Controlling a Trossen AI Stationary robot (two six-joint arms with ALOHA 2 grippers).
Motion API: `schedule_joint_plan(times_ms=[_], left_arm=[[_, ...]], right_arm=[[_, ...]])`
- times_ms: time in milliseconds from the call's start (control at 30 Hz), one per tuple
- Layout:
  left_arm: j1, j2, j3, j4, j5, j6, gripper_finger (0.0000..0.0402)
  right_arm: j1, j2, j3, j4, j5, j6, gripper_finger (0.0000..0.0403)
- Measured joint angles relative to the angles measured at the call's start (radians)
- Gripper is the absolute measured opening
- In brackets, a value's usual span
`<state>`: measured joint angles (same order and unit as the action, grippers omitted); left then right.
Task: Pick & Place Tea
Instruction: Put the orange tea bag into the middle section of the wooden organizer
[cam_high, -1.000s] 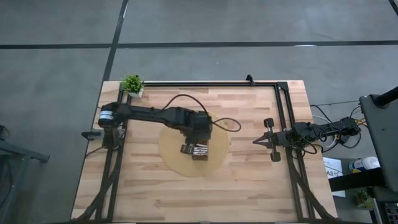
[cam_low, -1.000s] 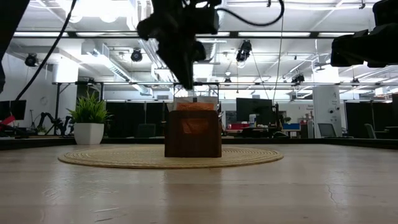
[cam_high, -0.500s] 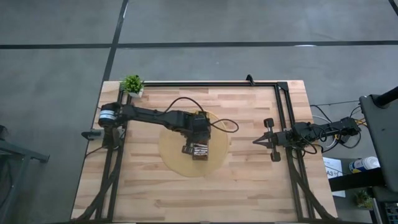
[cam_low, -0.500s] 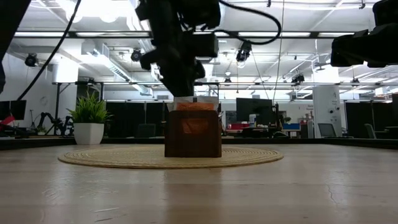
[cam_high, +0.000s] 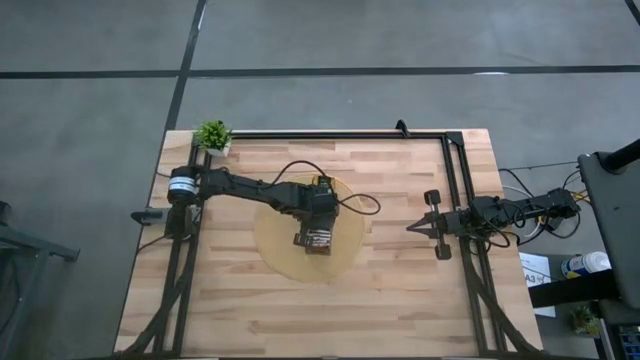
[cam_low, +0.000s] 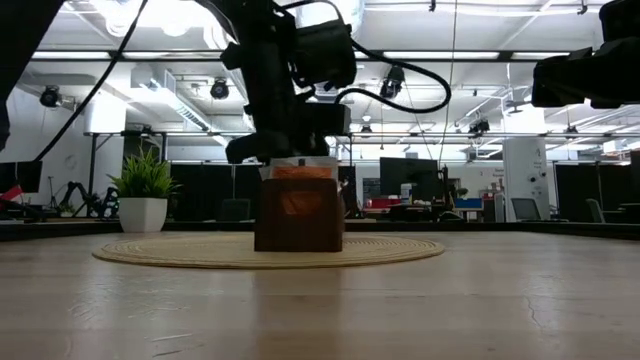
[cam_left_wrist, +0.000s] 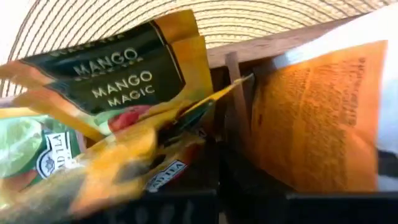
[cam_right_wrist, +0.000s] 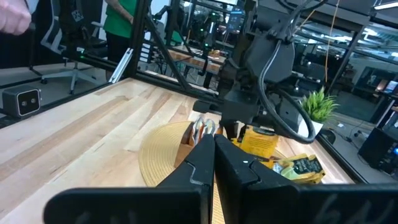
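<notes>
A brown wooden box (cam_high: 320, 243) (cam_low: 298, 215) stands on a round woven mat (cam_high: 272, 250) near the table's middle. Tea sachets stand in its compartments: dark green-and-yellow ones (cam_left_wrist: 118, 78), an orange one (cam_left_wrist: 317, 118) past a divider (cam_left_wrist: 233, 81), and a blurred yellow one (cam_left_wrist: 112, 162) in front. My left gripper (cam_high: 317, 226) (cam_low: 292, 162) is shut and reaches down into the top of the box. My right gripper (cam_high: 410, 228) (cam_right_wrist: 213, 140) is shut and waits level at the table's right side, holding nothing. My left gripper comes from above, slanting steeply down, with its shut fingers (cam_left_wrist: 261, 199) among the sachet tops (cam_low: 300, 171) at the box's open top. The sachets hide the fingertips. Whether a sachet is caught between them, I cannot tell. The box stays upright on the mat.
A small potted plant (cam_high: 212, 135) (cam_low: 145, 195) stands at the far left corner. A black frame rail (cam_high: 330, 133) runs along the far edge, with uprights at both sides (cam_high: 455, 190). A cable (cam_high: 355, 200) loops over the mat. Bare wood lies near the front edge.
My left gripper has shut its fingers and sunk from above the box down onto the sachet tops. The box has slid a little along the mat toward the table's left, still upright.
</notes>
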<state>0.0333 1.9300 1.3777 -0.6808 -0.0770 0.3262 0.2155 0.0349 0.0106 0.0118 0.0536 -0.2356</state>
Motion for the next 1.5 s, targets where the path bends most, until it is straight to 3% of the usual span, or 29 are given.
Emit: schedule_joint_plan(times_ms=[167, 400, 667, 900, 1233, 1500], left_arm=[[-0.001, -0.004, 0.036, -0.061, 0.001, 0.011, 0.0], [-0.002, -0.029, 0.21, -0.307, 0.006, 0.017, 0.0], [-0.001, -0.029, 0.312, -0.378, 0.004, 0.04, 0.0], [0.023, -0.019, 0.278, -0.355, -0.028, 0.043, 0.0], [0.032, -0.014, 0.107, -0.127, -0.01, 0.087, 0.0], [0.032, -0.015, 0.087, -0.134, -0.038, 0.075, 0.0]], right_arm=[[0.0, 0.0, 0.0, 0.0, 0.0, 0.0, 0.0008], [0.0, 0.0, 0.0, 0.0, 0.0, 0.0, 0.0008], [0.0, 0.0, 0.0, 0.0, 0.0, 0.0, 0.0008], [0.0, 0.0, 0.0, 0.0, 0.0, 0.0, 0.0008], [0.0, 0.0, 0.0, 0.0, 0.0, 0.0, 0.0008], [0.0, 0.0, 0.0, 0.0, 0.0, 0.0, 0.0009]])
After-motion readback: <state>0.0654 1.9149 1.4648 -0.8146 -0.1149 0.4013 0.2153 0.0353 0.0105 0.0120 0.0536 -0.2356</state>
